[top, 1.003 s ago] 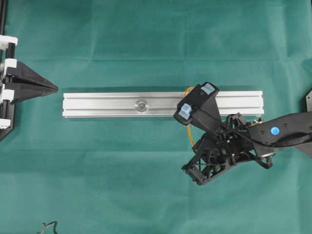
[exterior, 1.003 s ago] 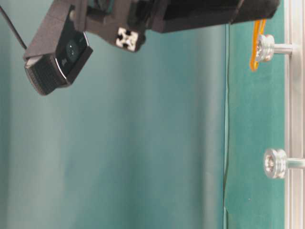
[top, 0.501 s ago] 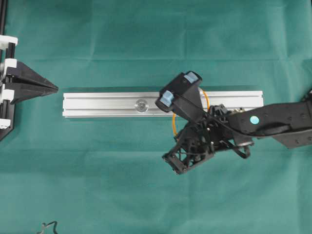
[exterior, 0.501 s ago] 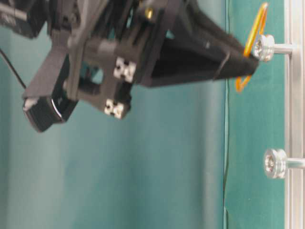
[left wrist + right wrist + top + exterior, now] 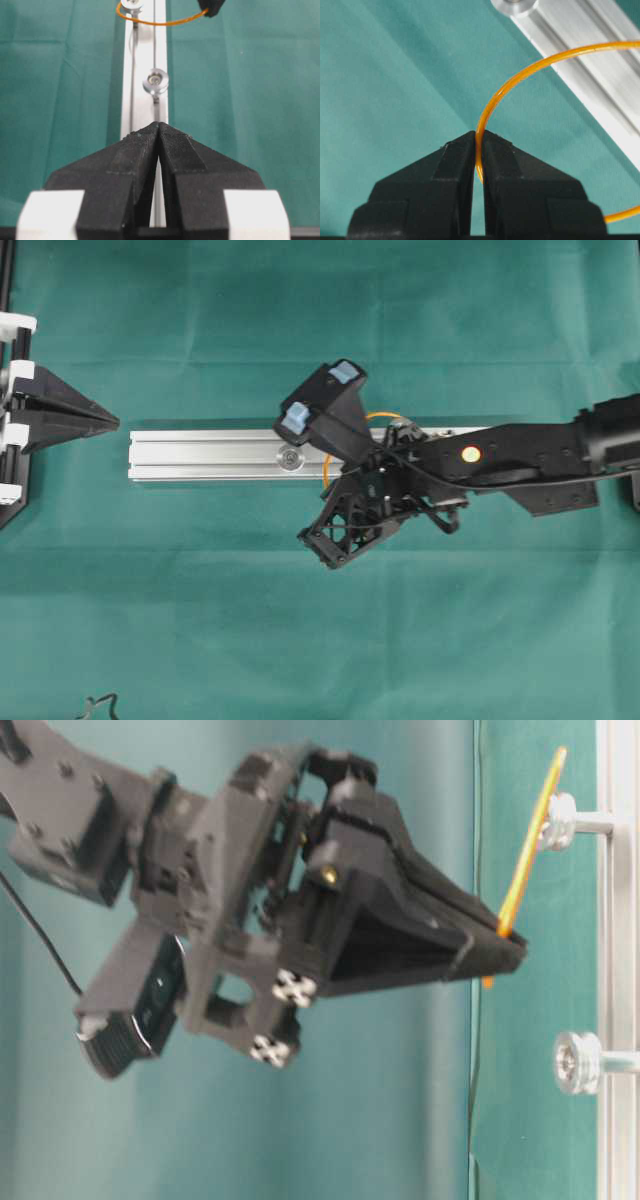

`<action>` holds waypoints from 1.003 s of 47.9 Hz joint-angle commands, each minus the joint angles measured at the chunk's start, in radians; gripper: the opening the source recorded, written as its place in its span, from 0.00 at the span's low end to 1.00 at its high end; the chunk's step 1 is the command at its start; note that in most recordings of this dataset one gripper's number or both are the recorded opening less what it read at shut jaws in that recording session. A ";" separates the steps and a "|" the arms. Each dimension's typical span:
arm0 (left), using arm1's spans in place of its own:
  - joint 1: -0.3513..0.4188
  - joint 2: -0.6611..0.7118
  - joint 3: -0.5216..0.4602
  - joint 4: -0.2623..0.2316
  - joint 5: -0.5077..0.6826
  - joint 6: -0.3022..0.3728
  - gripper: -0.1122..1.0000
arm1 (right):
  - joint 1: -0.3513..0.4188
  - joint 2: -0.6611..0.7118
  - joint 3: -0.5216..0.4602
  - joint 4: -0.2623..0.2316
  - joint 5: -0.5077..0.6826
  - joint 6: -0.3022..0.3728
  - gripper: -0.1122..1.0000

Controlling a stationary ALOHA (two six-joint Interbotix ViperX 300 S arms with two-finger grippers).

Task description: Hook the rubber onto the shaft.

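Right now the right tool [image 5: 477, 150] is pressed together on the thin orange elastic loop (the rubber) [image 5: 530, 65], pinching one strand betw. its black fingertips [image 5: 452, 155]. In the table-level view the rubber [image 5: 527, 845] runs slack from the far silver flanged shaft [image 5: 556, 820] down to the tool tip [image 5: 497, 938], so one end looks already caught on that shaft, w/ the other end held in the air. The long grey aluminium rail [image 5: 200, 455] lies across the green cloth-covered counter [image 5: 300, 640]; the 2nd silver flanged shaft [image 5: 290, 456] sits near mid-rail, bare, w/ the right tool [image 5: 318, 398] just beyond it in the overhead view.

Step in hand, as I read it: drawing the loop from the first shaft toward the 2nd one. Roughly halfway — one end on, other end not yet hooked.

Next move prob. calls for carrying the held strand past the bare shaft's flange, dropping it below the flange, then releasing so tension seats it. Needs steady pull; if the grip slips, the band likely snaps back.

Left tool [image 5: 159, 132] sits parked at the rail's end, fingers pressed together, holding nothing, well apart from the rubber [image 5: 165, 22].
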 commanded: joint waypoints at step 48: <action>-0.002 0.008 -0.032 0.003 -0.008 0.000 0.10 | -0.061 0.092 -0.100 -0.041 -0.124 -0.025 0.16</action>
